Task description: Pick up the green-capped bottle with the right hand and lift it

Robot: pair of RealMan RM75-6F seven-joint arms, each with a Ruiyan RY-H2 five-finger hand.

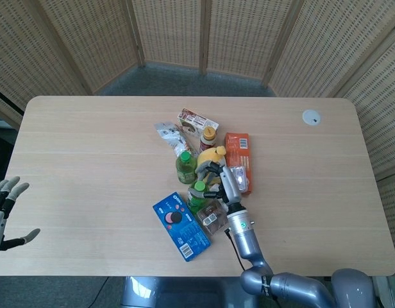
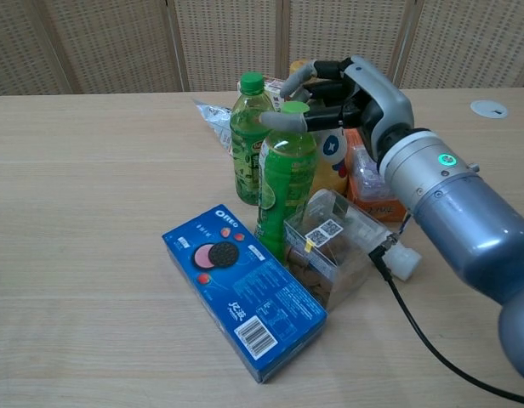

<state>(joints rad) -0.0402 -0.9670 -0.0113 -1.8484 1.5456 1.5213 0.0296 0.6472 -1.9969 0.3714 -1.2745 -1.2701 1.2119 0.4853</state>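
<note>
Right hand (image 2: pixel 351 93) closes around the neck of the green-capped bottle (image 2: pixel 285 178) – upright mid-table, right of the blue cookie box (image 2: pixel 242 289); left hand (image 1: pixel 4 208) spread, empty, far left.

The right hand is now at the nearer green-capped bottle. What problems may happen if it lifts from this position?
1. The right hand has its fingers high, around the neck of the nearer green-capped bottle, so the bottle may slip or swing.
2. The second green bottle stands very close behind; a lift could tip it.
3. The clear plastic box and the blue Oreo box crowd the base and may be dragged.
</note>
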